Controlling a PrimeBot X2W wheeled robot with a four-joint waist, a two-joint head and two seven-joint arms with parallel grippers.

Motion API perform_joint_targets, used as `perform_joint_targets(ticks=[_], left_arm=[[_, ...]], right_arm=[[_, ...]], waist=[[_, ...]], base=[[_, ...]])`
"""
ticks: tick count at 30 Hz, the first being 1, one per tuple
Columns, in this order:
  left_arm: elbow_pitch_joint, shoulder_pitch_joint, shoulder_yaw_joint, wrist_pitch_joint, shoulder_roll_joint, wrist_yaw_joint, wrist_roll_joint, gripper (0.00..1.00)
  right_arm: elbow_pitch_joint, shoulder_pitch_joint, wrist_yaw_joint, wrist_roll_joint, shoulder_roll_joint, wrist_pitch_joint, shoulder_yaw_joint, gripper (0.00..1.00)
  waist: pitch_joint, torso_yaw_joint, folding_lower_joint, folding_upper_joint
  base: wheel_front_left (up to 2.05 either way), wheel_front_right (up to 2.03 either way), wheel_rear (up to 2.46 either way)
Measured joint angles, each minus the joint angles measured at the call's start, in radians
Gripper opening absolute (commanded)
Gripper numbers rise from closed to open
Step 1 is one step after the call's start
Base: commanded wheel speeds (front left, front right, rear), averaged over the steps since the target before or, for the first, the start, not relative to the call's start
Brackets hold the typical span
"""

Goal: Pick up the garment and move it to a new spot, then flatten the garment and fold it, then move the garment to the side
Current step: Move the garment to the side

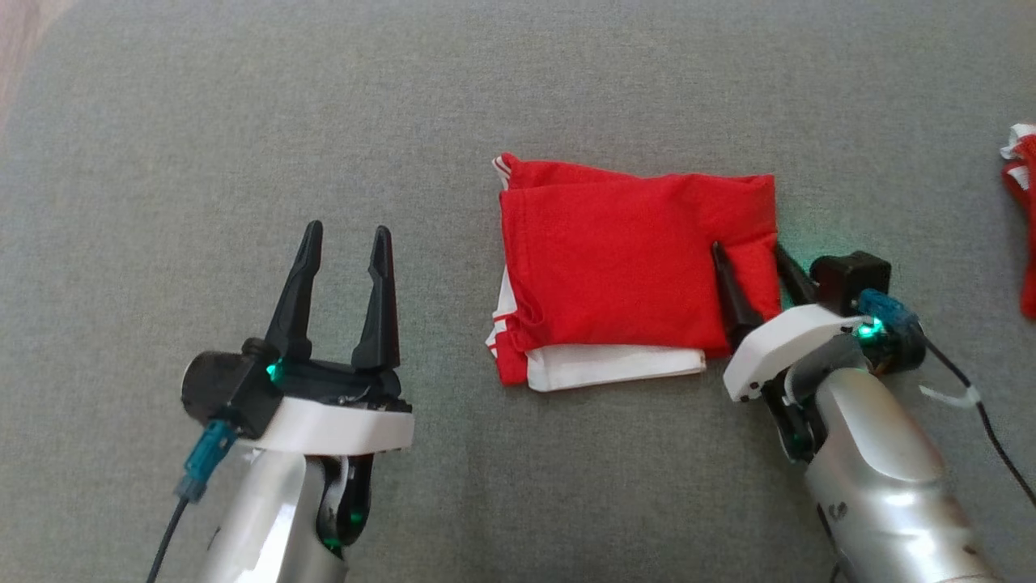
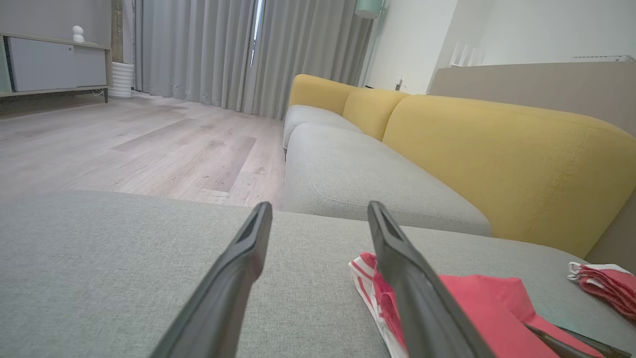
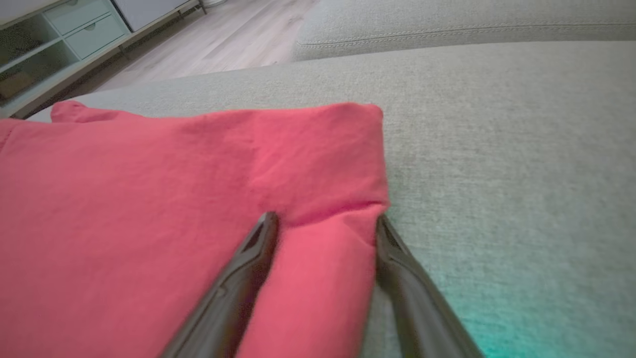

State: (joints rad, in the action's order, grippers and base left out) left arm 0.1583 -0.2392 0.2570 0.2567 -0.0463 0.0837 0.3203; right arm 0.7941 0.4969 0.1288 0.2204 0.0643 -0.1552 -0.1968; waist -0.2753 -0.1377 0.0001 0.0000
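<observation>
**Garment (image 1: 615, 267) folded on grey seat (image 1: 243, 121), right gripper (image 1: 749, 251) at its edge**

The garment is red and folded into a rough rectangle. It lies flat on the grey seat, a little to the right of the middle in the head view. A white layer shows along its near edge, and red and white stripes show at its left edge.

The right gripper is at the right side of the garment with its jaws wide apart. In the right wrist view, one of its fingers (image 3: 243, 268) rests on top of the red cloth, where a small crease is visible. The other finger is at the cloth's right edge, beside the bare seat. A strip of the cloth lies between the two, but they are not closed on it.

The left gripper (image 1: 346, 235) is well apart from the garment, on its left side. Its jaws are also wide apart, with nothing held and grey seat fabric between them.

A second red and white cloth (image 1: 1021, 202) lies at the far right, well apart from the garment. In the left wrist view a yellow backrest (image 2: 497, 149), a wooden floor (image 2: 124, 144) and grey curtains (image 2: 208, 49) are visible beyond the seat.
</observation>
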Motion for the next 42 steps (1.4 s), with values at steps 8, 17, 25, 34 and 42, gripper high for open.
perform_joint_targets(ticks=[8, 17, 25, 34, 42], left_arm=[[-0.002, 0.0, 0.004, 0.0, 0.0, -0.004, -0.003, 1.0], [-0.013, 0.0, 0.059, 0.0, 0.0, -0.004, -0.003, 1.0], [-0.034, -0.032, 0.128, 0.0, 0.0, -0.015, 0.0, 1.0], [-0.041, -0.11, 0.14, 0.0, 0.001, -0.021, -0.003, 1.0], [-0.037, -0.165, 0.147, 0.0, 0.001, -0.012, -0.007, 1.0]], right_arm=[[0.043, 0.028, 0.0, -0.106, -0.004, -0.067, -0.039, 0.0], [-0.04, 0.056, 0.0, -0.23, 0.049, -0.083, -0.051, 0.0], [-0.15, 0.103, 0.0, -0.209, 0.25, -0.028, -0.085, 0.0], [-0.188, 0.184, 0.0, -0.146, 0.463, 0.03, -0.045, 0.0], [-0.088, 0.236, 0.0, -0.136, 0.515, 0.048, 0.057, 0.0]], waist=[[0.026, 0.047, 0.0, 0.0], [0.056, 0.149, -0.0001, 0.0], [0.05, 0.253, -0.0002, 0.0], [-0.037, 0.291, 0.0, 0.0], [-0.111, 0.279, 0.0001, 0.0]], base=[[0.0, 0.0, 0.0], [0.0, 0.0, 0.0], [0.0, 0.0, 0.0], [0.0, 0.0, 0.0], [0.0, 0.0, 0.0]])
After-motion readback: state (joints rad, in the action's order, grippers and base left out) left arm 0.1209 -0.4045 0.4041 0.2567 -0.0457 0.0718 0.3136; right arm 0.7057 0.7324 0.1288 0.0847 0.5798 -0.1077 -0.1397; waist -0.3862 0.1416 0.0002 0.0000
